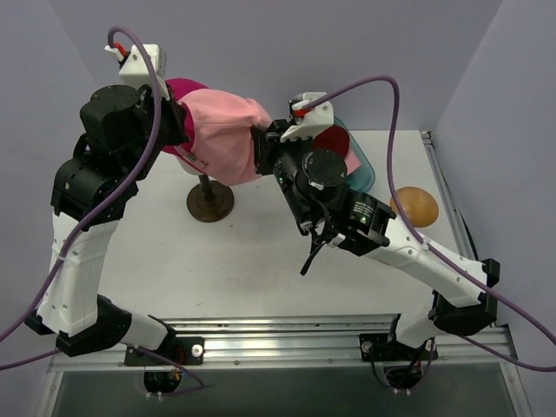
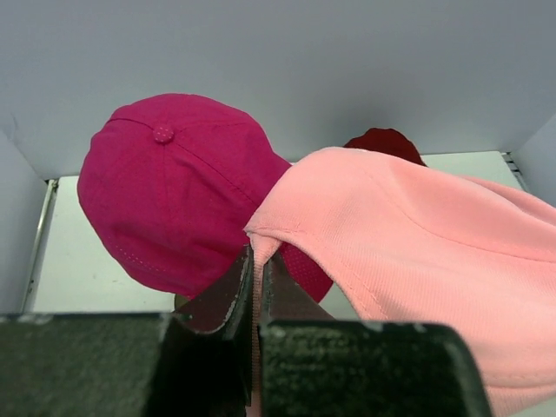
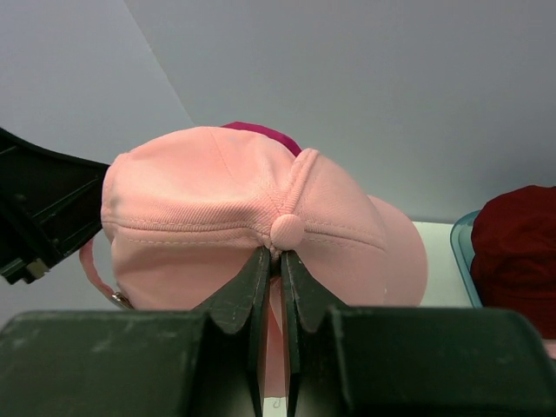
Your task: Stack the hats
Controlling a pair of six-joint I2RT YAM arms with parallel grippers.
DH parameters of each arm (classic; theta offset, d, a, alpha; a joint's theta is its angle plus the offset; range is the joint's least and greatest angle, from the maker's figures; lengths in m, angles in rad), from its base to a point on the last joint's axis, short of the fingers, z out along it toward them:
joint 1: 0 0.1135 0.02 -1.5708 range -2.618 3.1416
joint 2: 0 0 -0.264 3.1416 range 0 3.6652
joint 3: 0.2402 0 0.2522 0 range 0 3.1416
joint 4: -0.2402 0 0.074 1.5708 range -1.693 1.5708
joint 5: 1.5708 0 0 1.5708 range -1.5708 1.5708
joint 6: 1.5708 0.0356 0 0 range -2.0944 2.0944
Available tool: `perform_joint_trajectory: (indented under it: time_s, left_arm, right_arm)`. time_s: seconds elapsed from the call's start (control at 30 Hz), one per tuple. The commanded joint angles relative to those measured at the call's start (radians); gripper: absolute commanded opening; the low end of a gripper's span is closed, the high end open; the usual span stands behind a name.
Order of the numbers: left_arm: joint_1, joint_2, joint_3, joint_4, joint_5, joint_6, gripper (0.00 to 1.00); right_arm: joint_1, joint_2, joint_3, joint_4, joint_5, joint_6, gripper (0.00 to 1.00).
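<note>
A pale pink peaked cap (image 1: 228, 139) hangs in the air between my two grippers, above the table's back. My left gripper (image 2: 257, 261) is shut on the pink cap's (image 2: 408, 243) edge. My right gripper (image 3: 280, 259) is shut on a fold of the pink cap (image 3: 217, 195) just below its top button. A magenta peaked cap (image 2: 174, 187) sits just behind the pink one, also in the top view (image 1: 184, 89); what it rests on is hidden. A dark red hat (image 1: 334, 142) lies in the teal tray (image 1: 365, 174), also in the right wrist view (image 3: 517, 252). The bucket hat is out of view.
A dark round stand base with a post (image 1: 210, 201) stands on the table under the held cap. A tan egg-shaped form (image 1: 415, 206) lies at the right. Grey walls close in on the back and sides.
</note>
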Motion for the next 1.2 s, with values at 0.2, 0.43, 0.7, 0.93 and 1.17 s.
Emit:
perform_joint_trajectory:
  time_s: [0.2, 0.43, 0.7, 0.93, 1.17]
  left_arm:
    - [0.173, 0.149, 0.241, -0.057, 0.095, 0.081, 0.02]
    - [0.32, 0.229, 0.287, -0.027, 0.184, 0.069, 0.02]
    - [0.486, 0.316, 0.374, 0.002, 0.382, -0.019, 0.02]
    - [0.53, 0.376, 0.396, 0.074, 0.427, -0.046, 0.02]
    - [0.633, 0.46, 0.391, 0.143, 0.494, -0.125, 0.02]
  right_arm:
    - [0.019, 0.147, 0.24, 0.11, 0.011, -0.121, 0.0]
    - [0.019, 0.309, 0.408, 0.094, -0.009, -0.161, 0.0]
    - [-0.003, 0.434, 0.508, 0.186, 0.017, -0.268, 0.0]
    - [-0.047, 0.513, 0.563, 0.24, -0.014, -0.286, 0.0]
    - [-0.145, 0.558, 0.623, 0.203, -0.162, -0.214, 0.18]
